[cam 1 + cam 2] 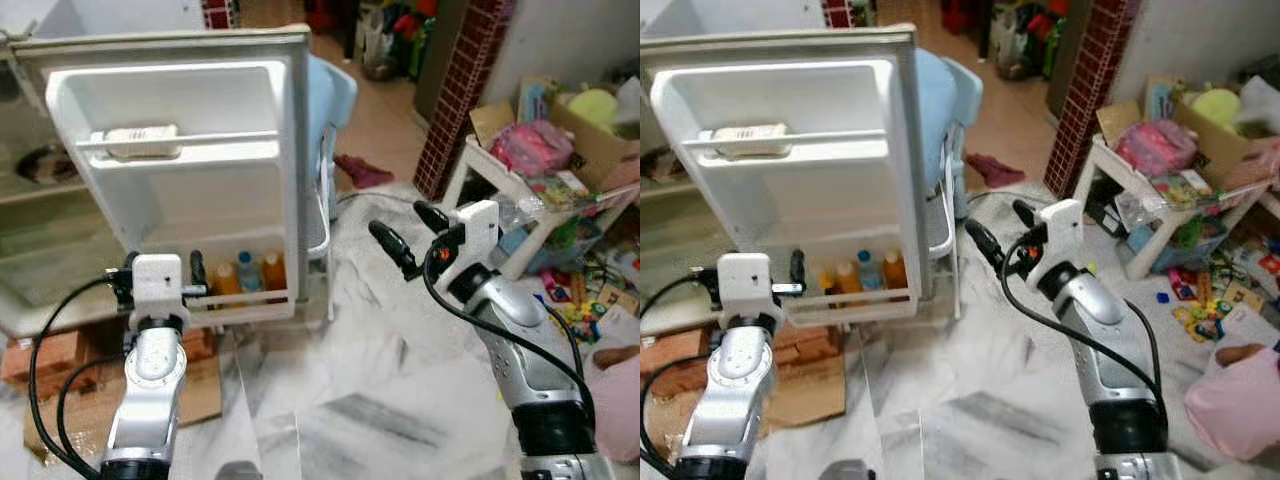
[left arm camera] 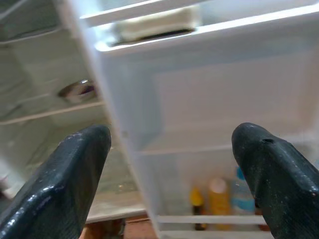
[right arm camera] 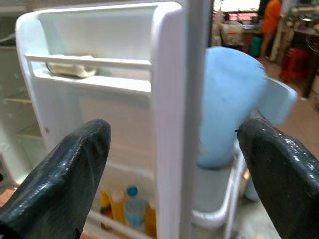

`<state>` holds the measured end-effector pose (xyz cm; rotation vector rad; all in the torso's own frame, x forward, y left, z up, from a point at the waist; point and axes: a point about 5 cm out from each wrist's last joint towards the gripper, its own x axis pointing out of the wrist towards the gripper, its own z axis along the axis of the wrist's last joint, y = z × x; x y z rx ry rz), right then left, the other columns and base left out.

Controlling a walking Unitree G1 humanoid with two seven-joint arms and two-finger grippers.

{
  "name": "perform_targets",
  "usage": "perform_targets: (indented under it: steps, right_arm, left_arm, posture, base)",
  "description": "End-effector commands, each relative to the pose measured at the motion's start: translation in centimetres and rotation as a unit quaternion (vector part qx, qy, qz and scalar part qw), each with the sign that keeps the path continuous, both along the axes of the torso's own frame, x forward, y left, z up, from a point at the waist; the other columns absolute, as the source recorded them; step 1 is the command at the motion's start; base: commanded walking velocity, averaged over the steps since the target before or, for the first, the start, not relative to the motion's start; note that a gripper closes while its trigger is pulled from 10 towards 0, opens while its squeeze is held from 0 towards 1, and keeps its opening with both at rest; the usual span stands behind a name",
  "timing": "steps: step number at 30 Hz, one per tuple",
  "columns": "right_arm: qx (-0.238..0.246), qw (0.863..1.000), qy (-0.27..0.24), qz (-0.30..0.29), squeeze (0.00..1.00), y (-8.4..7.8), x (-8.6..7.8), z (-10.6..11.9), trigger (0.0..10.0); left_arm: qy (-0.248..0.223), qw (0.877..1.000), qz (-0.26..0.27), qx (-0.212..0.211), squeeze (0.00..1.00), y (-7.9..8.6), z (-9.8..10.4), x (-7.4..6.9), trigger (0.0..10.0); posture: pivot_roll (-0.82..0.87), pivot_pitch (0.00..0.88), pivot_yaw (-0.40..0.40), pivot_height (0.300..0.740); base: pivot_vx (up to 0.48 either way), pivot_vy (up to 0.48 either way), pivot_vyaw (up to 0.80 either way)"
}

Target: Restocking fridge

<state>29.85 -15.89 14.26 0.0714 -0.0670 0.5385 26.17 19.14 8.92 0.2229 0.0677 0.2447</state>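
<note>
— While both arms are raised, what are the end effectors doing?
— The left end effector (image 1: pixel 160 270) sits released just before the door's lower rack; the right end effector (image 1: pixel 412 232) is released too, empty, beside the door's edge.
— And the bottles (image 1: pixel 248 274)?
— Upright in the lowest rack of the open fridge door (image 1: pixel 180 190). Higher up, a white pack (image 1: pixel 142 141) lies on the door's upper shelf.
— Beyond that?
— A blue chair (image 1: pixel 330 110) stands behind the door.

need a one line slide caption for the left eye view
Open fridge door with bottles on its bottom shelf, left gripper and right gripper raised empty.
</note>
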Motion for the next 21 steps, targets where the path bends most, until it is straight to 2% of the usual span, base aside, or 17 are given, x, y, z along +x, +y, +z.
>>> perform_targets:
  steps: [1,4,11,16,21]
  right_arm:
    - [0.001,1.000,-0.025,-0.009,0.00,0.2,0.7,1.3,10.0]
    - [-0.008,0.999,-0.040,-0.016,0.00,0.3,1.2,1.8,10.0]
    - [-0.014,0.996,-0.074,-0.037,0.00,1.0,2.3,3.1,10.0]
    - [-0.017,0.996,-0.076,-0.032,0.00,1.3,2.2,3.0,10.0]
    - [-0.043,0.996,-0.074,-0.027,0.00,1.1,2.3,2.4,10.0]
  left_arm:
    - [0.008,1.000,0.015,-0.003,0.00,0.3,-0.1,0.0,10.0]
    - [0.011,1.000,0.021,-0.008,0.00,0.3,-0.3,0.0,10.0]
    - [0.017,0.999,0.028,-0.008,0.00,0.1,-0.4,0.2,10.0]
    - [0.023,0.999,0.028,-0.006,0.00,0.0,-0.6,0.2,10.0]
    - [0.031,0.999,0.031,-0.006,0.00,-0.2,-0.9,0.1,10.0]
  posture:
    - [0.01,0.000,0.008,0.740]
    - [0.01,0.000,0.007,0.740]
    - [0.02,0.000,0.003,0.740]
    - [0.02,0.000,0.003,0.740]
    - [0.02,0.000,0.003,0.740]
  base:
    - [0.431,0.000,0.64]
    - [0.431,0.000,0.64]
    - [0.394,-0.271,0.63]
    - [0.351,-0.324,0.63]
    - [0.275,-0.389,0.59]
